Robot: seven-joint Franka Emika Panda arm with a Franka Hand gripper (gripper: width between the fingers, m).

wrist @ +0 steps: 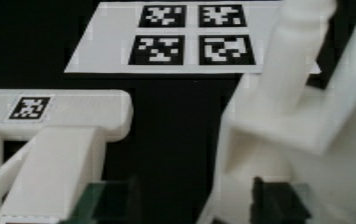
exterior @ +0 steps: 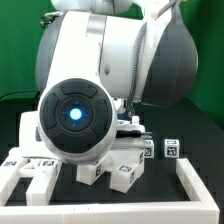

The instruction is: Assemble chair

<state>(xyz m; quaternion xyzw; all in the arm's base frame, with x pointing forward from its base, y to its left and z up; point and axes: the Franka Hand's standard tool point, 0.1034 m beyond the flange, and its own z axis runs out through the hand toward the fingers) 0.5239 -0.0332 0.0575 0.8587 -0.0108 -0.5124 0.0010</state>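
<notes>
In the wrist view my gripper (wrist: 184, 205) is open, its two dark fingers (wrist: 100, 200) apart low over the black table. A large white chair piece (wrist: 296, 120) rises beside one finger, and its edge reaches into the gap between the fingers. A second white chair piece with one marker tag (wrist: 50, 110) lies on the other side, apart from the fingers. In the exterior view the arm's body hides the gripper. White tagged chair pieces (exterior: 125, 172) lie below the arm, and more (exterior: 35, 165) are at the exterior view's left.
The marker board (wrist: 104, 40) with several tags lies flat beyond the pieces in the wrist view. A low white corner rail (exterior: 197, 185) runs along the exterior view's right front. Small tagged blocks (exterior: 171, 150) stand near it.
</notes>
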